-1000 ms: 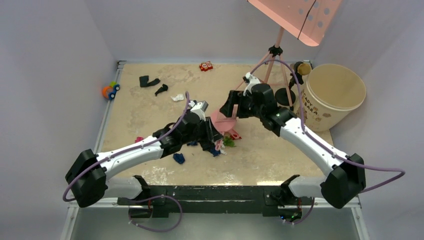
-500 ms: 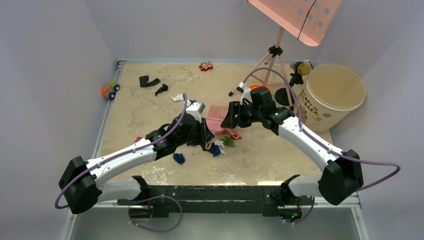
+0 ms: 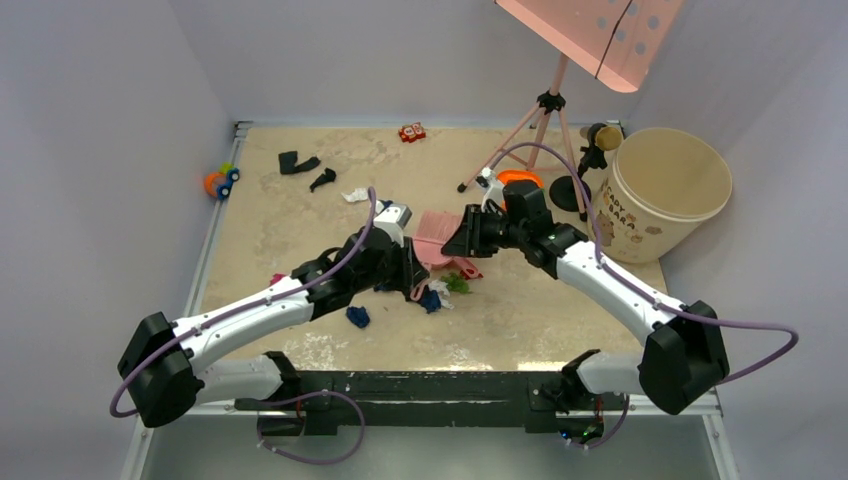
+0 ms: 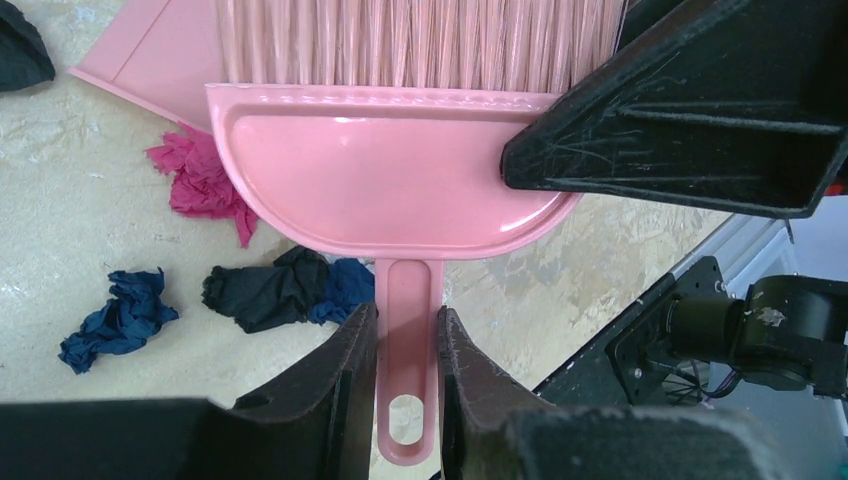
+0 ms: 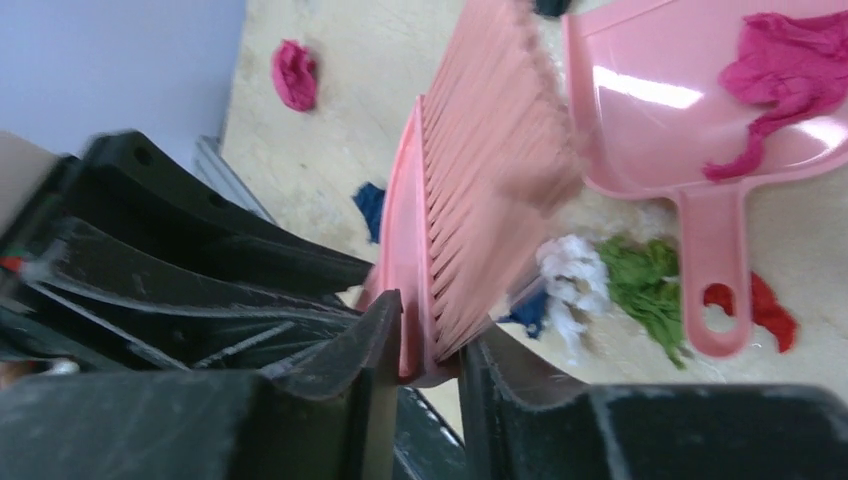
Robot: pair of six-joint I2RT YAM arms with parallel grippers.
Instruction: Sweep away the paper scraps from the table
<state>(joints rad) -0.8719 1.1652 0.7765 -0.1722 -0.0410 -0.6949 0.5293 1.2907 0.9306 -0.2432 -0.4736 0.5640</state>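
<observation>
**Tabletop**: beige and mottled. The paper scraps are spread across it.
- The main cluster sits at the centre, under the tools.
- Black strips lie far left, with a white wad near them.
- A magenta wad and a blue wad lie near left.

**Arms:** both meet at the centre, over the brush.
- The left pincer is narrow and clamped on the brush handle.
- The right pincer is narrow. Its jaws straddle the brush back and seem to press both faces.

**Dustpan**: lies flat just right of the brush, with one pink scrap inside. Green, white and red bits lie on the tabletop beside its handle.

**Step (judgement):** a regrip of the tools. Sweeping has barely begun and nearly all the scraps are uncollected.

**Next move (judgement):** one pincer should give up the brush and take the dustpan handle. The bristles can then push the central cluster into the pan mouth. A slow stroke is needed, since light wads flick away easily.

**Versus one second earlier:**
- The right pincer stood wide and has since narrowed onto the brush.
- The right wrist has come nearer and lower, uncovering an orange object behind it.
- The left arm has shifted left.
- The outlying scraps look unmoved.
</observation>
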